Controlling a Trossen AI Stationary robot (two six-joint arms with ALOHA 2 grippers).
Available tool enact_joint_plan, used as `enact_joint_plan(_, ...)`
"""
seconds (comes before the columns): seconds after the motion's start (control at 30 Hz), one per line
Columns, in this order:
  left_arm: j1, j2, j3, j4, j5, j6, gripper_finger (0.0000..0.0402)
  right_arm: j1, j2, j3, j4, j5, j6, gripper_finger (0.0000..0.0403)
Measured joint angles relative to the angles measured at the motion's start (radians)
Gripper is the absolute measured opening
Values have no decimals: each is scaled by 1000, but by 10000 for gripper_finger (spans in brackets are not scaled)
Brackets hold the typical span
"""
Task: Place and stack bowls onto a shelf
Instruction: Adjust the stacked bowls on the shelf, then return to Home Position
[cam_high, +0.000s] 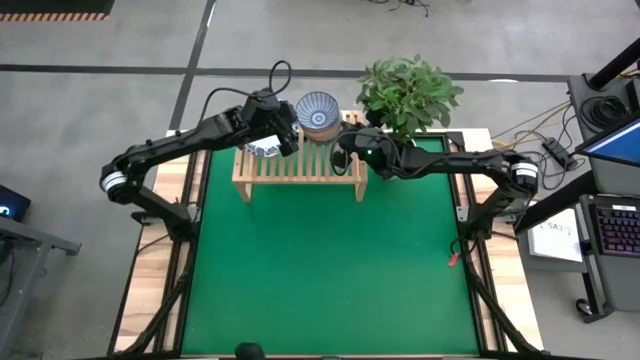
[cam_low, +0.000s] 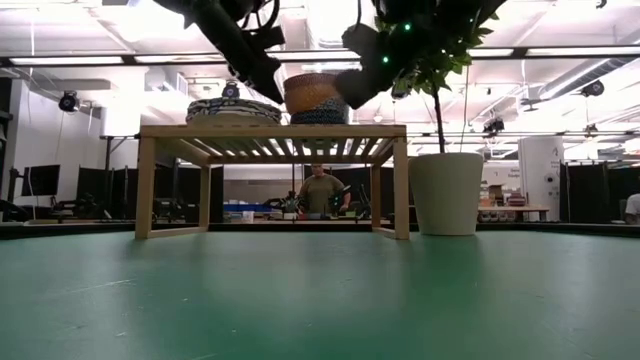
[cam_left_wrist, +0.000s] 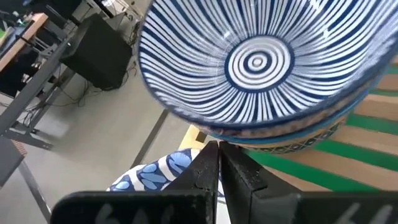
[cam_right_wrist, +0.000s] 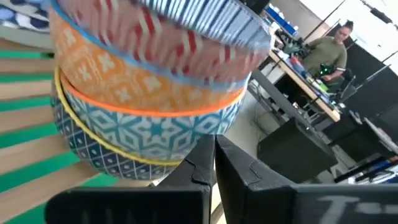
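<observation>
Both claws are clenched and hold nothing. The left claw (cam_high: 288, 140) hangs just beside the stack of small bowls (cam_high: 318, 112) on the shelf (cam_high: 300, 165); the right claw (cam_high: 345, 150) is on the stack's other side. The wide bowls (cam_low: 233, 109) sit below the left claw. The stacking looks finished, so I judge the good move is to lift each claw straight away from the stack — no sideways brush. The right wrist view best shows the stack's layers — striped over orange over blue; the high view shows the top bowl alone.
</observation>
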Motion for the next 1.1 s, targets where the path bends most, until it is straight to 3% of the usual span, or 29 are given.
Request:
enact_joint_plan(0.4, -6, 8, 0, 9, 91, -16, 0, 30, 40, 2, -17, -36, 3, 9)
enact_joint_plan(0.77, -8, -7, 0, -43, 86, -24, 0, 68, 23, 2, -36, -20, -4, 9)
enact_joint_plan(1.0, -13, -87, 0, -134, 83, -67, 0, 133, -58, 3, -188, -20, 51, 9)
enact_joint_plan(1.1, -22, -138, 0, -169, 151, -100, 0, 183, -108, -9, -252, -28, 95, 9)
